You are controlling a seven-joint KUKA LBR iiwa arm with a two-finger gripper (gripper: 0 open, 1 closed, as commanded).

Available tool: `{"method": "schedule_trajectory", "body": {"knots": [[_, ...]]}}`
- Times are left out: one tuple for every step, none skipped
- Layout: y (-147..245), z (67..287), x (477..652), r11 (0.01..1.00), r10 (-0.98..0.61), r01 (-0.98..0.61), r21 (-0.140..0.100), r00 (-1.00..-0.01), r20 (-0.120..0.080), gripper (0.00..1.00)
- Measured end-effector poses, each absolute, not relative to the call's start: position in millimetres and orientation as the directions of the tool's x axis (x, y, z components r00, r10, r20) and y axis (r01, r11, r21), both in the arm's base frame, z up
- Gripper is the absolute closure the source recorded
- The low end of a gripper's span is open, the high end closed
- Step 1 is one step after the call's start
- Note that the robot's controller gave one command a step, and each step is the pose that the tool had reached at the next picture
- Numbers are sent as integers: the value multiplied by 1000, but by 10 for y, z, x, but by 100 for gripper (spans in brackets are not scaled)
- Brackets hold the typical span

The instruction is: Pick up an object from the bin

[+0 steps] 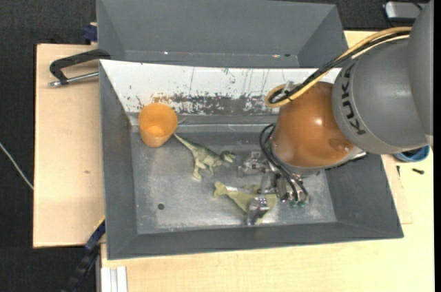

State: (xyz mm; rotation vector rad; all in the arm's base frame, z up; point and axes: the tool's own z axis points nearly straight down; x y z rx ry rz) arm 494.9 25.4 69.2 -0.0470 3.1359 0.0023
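Hovering over the pale dinosaur (233,195), the gripper (261,205) (whether open or closed cannot be told) seems mid-grasp; a firm closure and lift should follow.

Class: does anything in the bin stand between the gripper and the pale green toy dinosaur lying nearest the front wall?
Nothing visible does. The gripper is already at the arm-side end of the front dinosaur. The second dinosaur and the orange cup lie further left, out of the way.
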Motion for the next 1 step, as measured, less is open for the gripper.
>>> {"method": "schedule_trajectory", "body": {"knots": [[216, 1022, 4924, 1000, 1, 1, 2, -1000, -7, 0]]}}
